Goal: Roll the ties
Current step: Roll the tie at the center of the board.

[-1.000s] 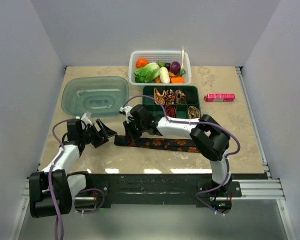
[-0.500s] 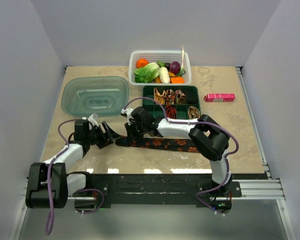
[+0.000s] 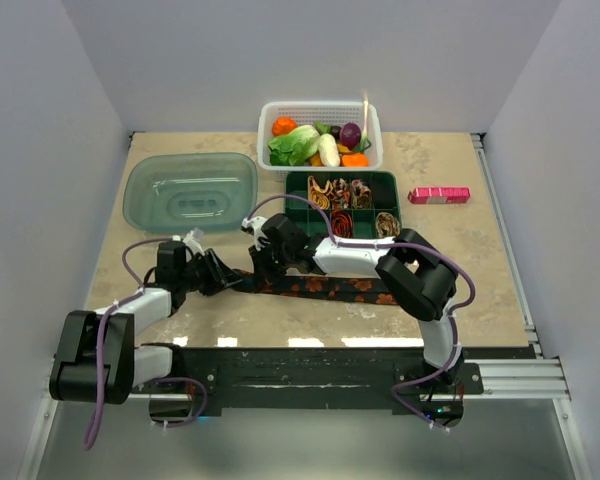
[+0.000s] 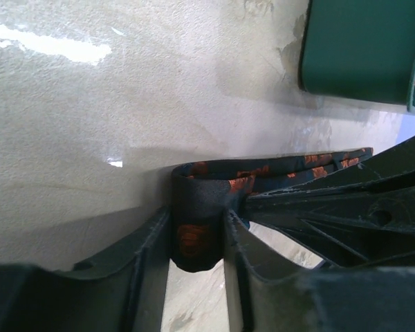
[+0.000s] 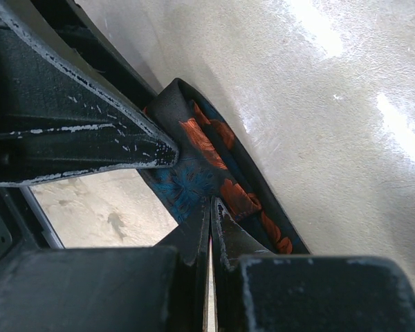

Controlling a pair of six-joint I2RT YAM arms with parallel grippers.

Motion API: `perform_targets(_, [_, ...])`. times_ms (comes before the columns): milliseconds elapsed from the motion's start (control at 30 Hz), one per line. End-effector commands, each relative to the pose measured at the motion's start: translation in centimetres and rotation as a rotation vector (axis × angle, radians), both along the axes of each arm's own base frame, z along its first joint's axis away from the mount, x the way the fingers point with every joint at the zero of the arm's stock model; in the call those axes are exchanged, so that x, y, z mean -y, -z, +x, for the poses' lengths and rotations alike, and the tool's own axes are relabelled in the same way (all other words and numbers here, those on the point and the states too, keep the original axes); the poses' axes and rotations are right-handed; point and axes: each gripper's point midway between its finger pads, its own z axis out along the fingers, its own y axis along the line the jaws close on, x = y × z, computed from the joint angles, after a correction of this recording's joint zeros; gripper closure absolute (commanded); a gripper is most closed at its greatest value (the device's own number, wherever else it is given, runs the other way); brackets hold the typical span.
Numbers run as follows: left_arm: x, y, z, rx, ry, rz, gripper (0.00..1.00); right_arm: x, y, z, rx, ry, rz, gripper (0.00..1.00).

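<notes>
The beige table (image 3: 460,270) bears a teal tub (image 3: 190,190) back left, a white basket (image 3: 265,125) behind a green tray (image 3: 298,200), a pink box (image 3: 439,195) to their right, and a black tie (image 3: 350,290) nearer the front.

Left arm: stretched low, forearm pointing at the black tie's (image 3: 330,288) left end.
Left pincer (image 3: 223,274): clamped on that folded end.
Right arm: elbow bent above the tie's right end, forearm reaching left.
Right pincer (image 3: 260,268): closed on the tie, beside the left one.
</notes>
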Motion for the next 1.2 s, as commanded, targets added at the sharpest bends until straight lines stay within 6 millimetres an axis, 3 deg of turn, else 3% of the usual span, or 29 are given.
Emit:
perform_targets(0, [1.0,-1.4,0.9,0.082,0.032,-0.037,0.69,0.1,0.8,0.3,0.011,0.006,-0.013,1.0])
perform_targets(367, [1.2,-3.2,1.7,0.159,0.061,-0.027,1.0,-0.4,0.1,0.6,0.011,0.007,0.003,1.0])
perform_targets(567, [0.7,-3.7,2.0,0.149,0.079,0.031,1.0,-1.0,0.0,0.8,0.008,-0.009,0.012,1.0])
perform_targets(800, [-1.3,-4.6,2.5,0.116,0.015,0.17,1.0,-2.3,-1.5,1.7,0.03,-0.011,0.041,1.0])
perform_targets(967, [-2.1,-5.0,2.7,0.086,0.015,0.244,1.0,-3.1,-1.5,2.1,0.022,-0.02,0.047,1.0])
perform_targets(1167, [-1.7,-6.2,3.1,0.115,0.012,0.256,1.0,-4.3,-1.7,2.6,0.02,-0.024,0.068,1.0])
